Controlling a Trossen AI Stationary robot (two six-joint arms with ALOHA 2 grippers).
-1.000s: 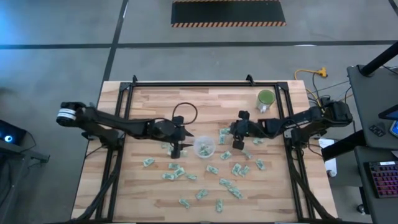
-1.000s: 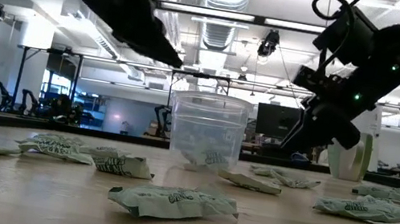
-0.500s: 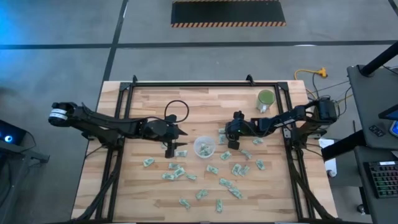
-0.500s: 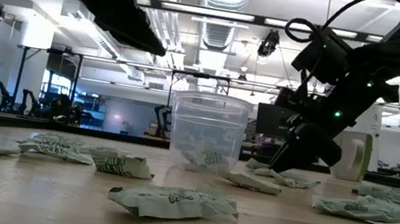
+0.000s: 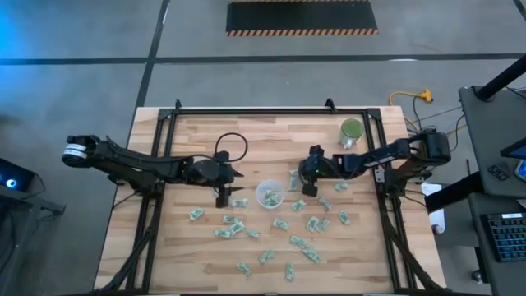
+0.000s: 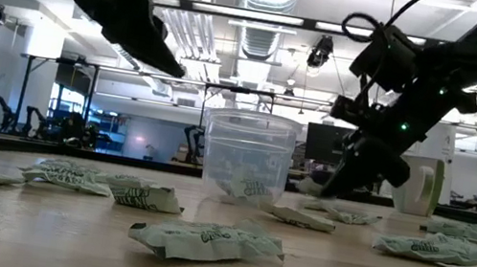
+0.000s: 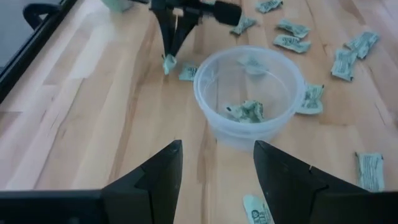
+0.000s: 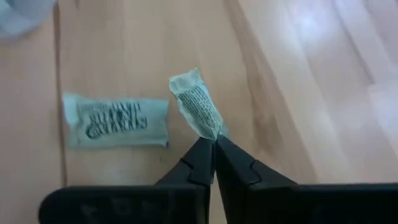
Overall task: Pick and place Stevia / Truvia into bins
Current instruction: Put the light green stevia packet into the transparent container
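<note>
Packet, small pale-green/white paper Stevia one (image 8: 198,111), is pinched by one end between the right gripper (image 8: 214,144) fingers, which are closed on it; its long axis runs straight out from the tips, w/ a second flat packet (image 8: 116,121) on the wooden surface (image 8: 298,93) beside. Round clear plastic cup (image 5: 269,195) sits just left of that gripper, between both arms. Left gripper (image 7: 216,163) hovers by the cup, fingers apart, empty.

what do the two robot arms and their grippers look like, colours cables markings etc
Both arms are slim, dark, jointed links. The left arm has a white band at its outer end and a black cable looping above its wrist. The right arm shows a small green light and white lettering in the low view. Each ends in two thin, black, tapering fingers: left gripper, right gripper.
</note>
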